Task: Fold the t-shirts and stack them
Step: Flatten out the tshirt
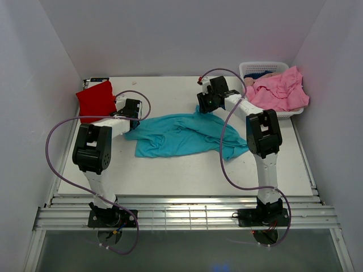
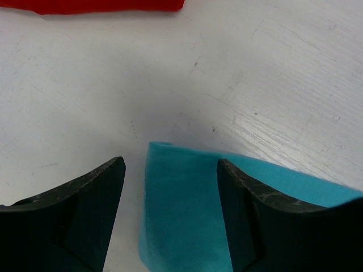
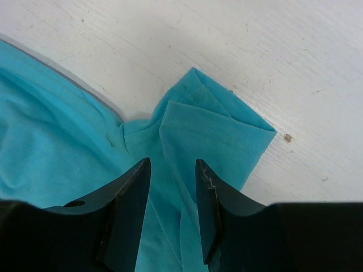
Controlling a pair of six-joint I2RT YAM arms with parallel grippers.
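Both stand jaws-apart, holding nothing: left gripper (image 2: 170, 190) at a corner, right gripper (image 3: 173, 187) astride a sleeve of teal shirt (image 1: 181, 135) crumpled between them; step prob. grasp-to-flatten, next needs both pinching cloth.

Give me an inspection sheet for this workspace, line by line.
Surface: white table, scuffed.
Job's things: teal t-shirt spread unfolded mid-table; red t-shirt folded, far left; pink t-shirts heaped far right.
Clutter: white basket under the pink heap.
Tools: left tool open, straddling a teal corner; right tool open over a teal sleeve.
Cables: purple cables loop along both arms.
Surroundings: white walls on three sides.
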